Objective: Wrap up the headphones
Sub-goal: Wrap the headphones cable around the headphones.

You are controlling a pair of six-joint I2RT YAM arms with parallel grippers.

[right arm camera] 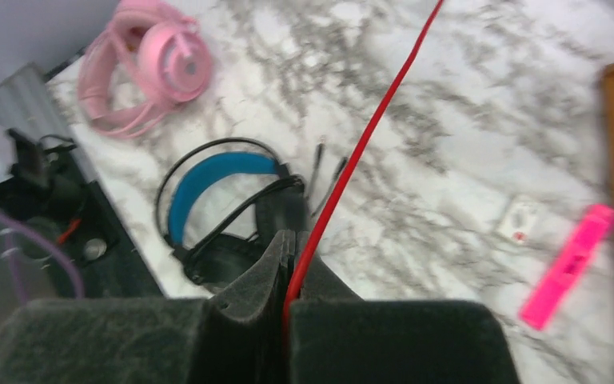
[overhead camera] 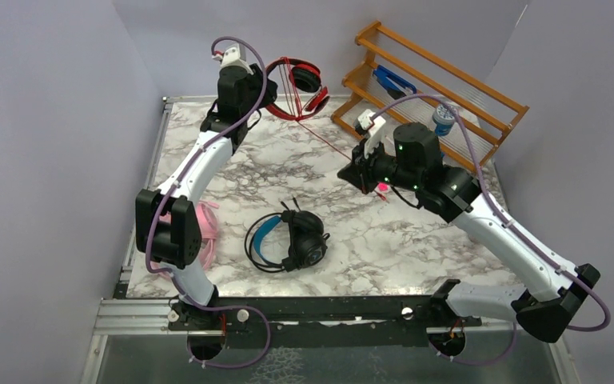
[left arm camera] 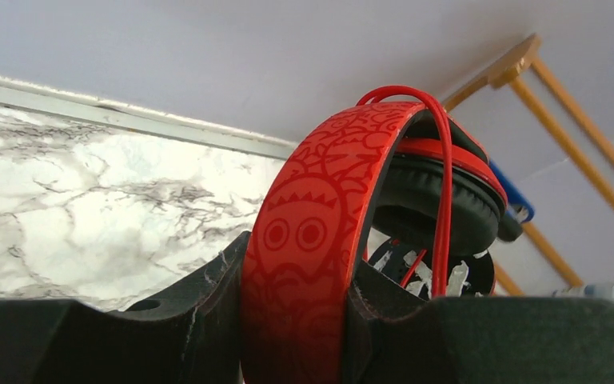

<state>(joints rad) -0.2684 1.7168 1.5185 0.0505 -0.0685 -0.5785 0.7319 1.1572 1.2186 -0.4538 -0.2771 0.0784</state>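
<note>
Over the table (overhead camera: 416,240), left end effector (overhead camera: 267,90) clamps one red headset (overhead camera: 305,78), right end effector (overhead camera: 352,170) its cable (right arm camera: 368,136); two headsets (overhead camera: 206,226) (overhead camera: 300,240) lie loose.

From above and behind the arm bases (overhead camera: 200,308), we are looking down over the whole marble table (overhead camera: 416,240), with the black-and-blue headset (overhead camera: 304,244) lying near mid-view. Our left wrist camera is sitting well beyond that headset, raised and very close to the red headset (left arm camera: 312,240), facing the back wall (left arm camera: 248,56). Our right wrist camera is hovering beyond it to the right, looking back down at it; this view and the overhead one are sharing it and the red cable (right arm camera: 372,136).
</note>
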